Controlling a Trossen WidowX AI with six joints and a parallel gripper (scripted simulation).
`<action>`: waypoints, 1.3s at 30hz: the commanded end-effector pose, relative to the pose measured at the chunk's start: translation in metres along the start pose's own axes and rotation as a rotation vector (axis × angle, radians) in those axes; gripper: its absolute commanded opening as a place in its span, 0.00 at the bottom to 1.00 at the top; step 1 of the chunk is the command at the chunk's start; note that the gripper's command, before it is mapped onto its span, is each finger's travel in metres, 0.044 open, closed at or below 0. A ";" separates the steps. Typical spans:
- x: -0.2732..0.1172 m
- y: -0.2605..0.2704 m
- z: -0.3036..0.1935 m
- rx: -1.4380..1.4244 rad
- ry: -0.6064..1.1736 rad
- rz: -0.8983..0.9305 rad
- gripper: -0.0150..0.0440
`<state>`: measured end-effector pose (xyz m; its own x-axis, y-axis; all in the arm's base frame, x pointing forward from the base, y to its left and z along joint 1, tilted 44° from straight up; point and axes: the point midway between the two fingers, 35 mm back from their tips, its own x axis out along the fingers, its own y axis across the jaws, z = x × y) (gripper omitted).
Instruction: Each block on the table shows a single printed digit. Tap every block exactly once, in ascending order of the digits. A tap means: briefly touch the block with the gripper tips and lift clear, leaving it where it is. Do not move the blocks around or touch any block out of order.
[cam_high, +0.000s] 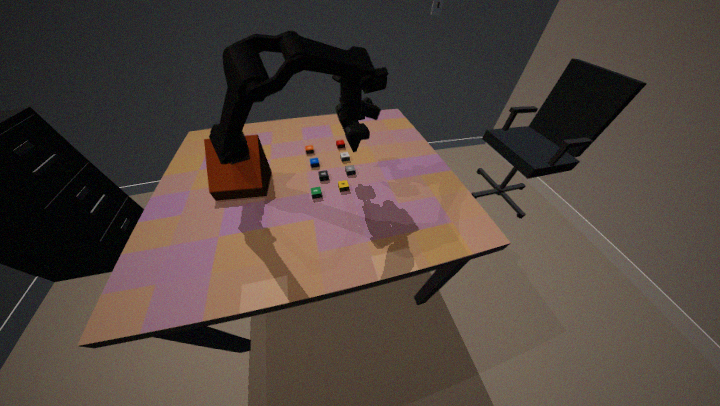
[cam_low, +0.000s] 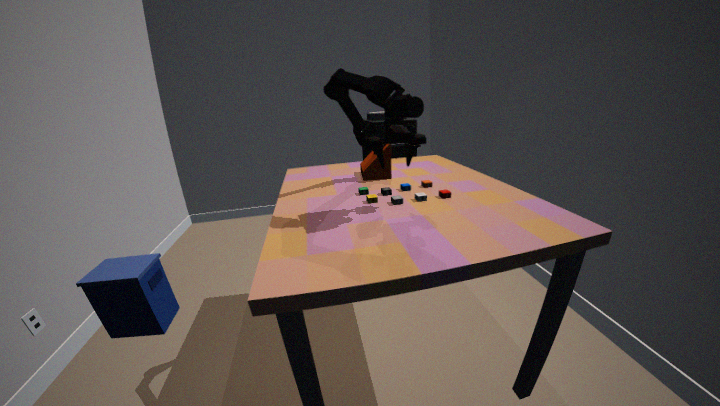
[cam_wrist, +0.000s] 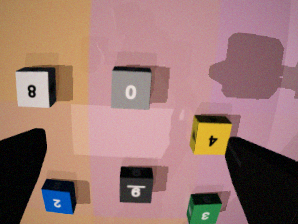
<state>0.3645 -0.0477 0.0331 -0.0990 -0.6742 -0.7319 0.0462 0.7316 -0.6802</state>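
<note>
From the top view, my hand (cam_high: 355, 135) hangs above the far end of the block cluster on the desk (cam_high: 176, 272), close over the red block (cam_high: 340, 143) and the white block (cam_high: 344, 156), with the grey block (cam_high: 350, 170) one place further down the same column toward the yellow block (cam_high: 343, 185). In the exterior view the hand (cam_low: 398, 157) sits well clear of the desk surface, above the back of the two rows and not touching anything; the grey block (cam_low: 396, 200) lies in the nearer row, between the yellow and the white ones. The wrist view settles the matter: my two fingers stand wide apart at the lower corners with nothing between them, and the grey block showing 0 (cam_wrist: 131, 90) lies ahead of the hand, toward the top of the frame and roughly on my centre line. The white 8 (cam_wrist: 35, 87) is to its left, the yellow 4 (cam_wrist: 212, 135) to the lower right, and the black block (cam_wrist: 136, 184) sits between my fingers, nearer than the 0. I judge the 0 comes first, so I must reach forward past the black block before descending.
</note>
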 end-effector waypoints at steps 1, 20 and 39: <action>0.047 0.001 0.001 0.000 0.010 -0.003 0.75; 0.076 0.000 -0.002 0.001 0.011 -0.007 0.29; 0.099 -0.001 -0.002 0.001 0.011 -0.008 0.29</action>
<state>0.3565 -0.1106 -0.0332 -0.1025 -0.6756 -0.7302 0.0577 0.7287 -0.6823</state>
